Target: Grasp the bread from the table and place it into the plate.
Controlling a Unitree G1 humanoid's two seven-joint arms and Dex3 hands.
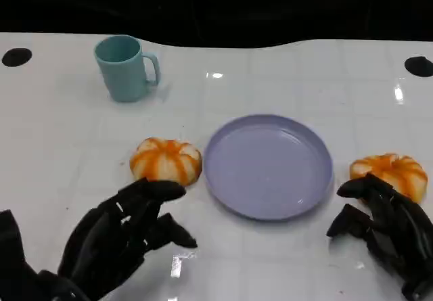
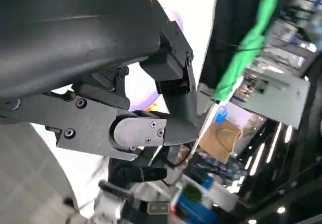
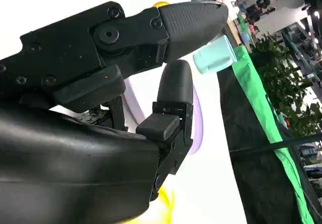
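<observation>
Two pieces of bread lie on the white tabletop (image 1: 284,260), one on each side of the lavender plate (image 1: 268,166) — neither has been picked up, so the task looks barely begun. The left bread (image 1: 166,159) sits just beside the plate's left rim; the right bread (image 1: 390,173) lies near the plate's right rim, a little apart from it. The left hand (image 1: 122,237) hovers just in front of the left bread with its fingers spread and holding nothing. The right hand (image 1: 385,230) has its fingers apart too, its fingertips reaching the near edge of the right bread — whether they touch it I cannot tell. Grasping, lifting and setting down all remain.

The plate holds nothing; its surface is bare. A teal mug (image 1: 125,67) stands upright well behind the left bread, handle toward the plate, and its inside cannot be seen from here.
</observation>
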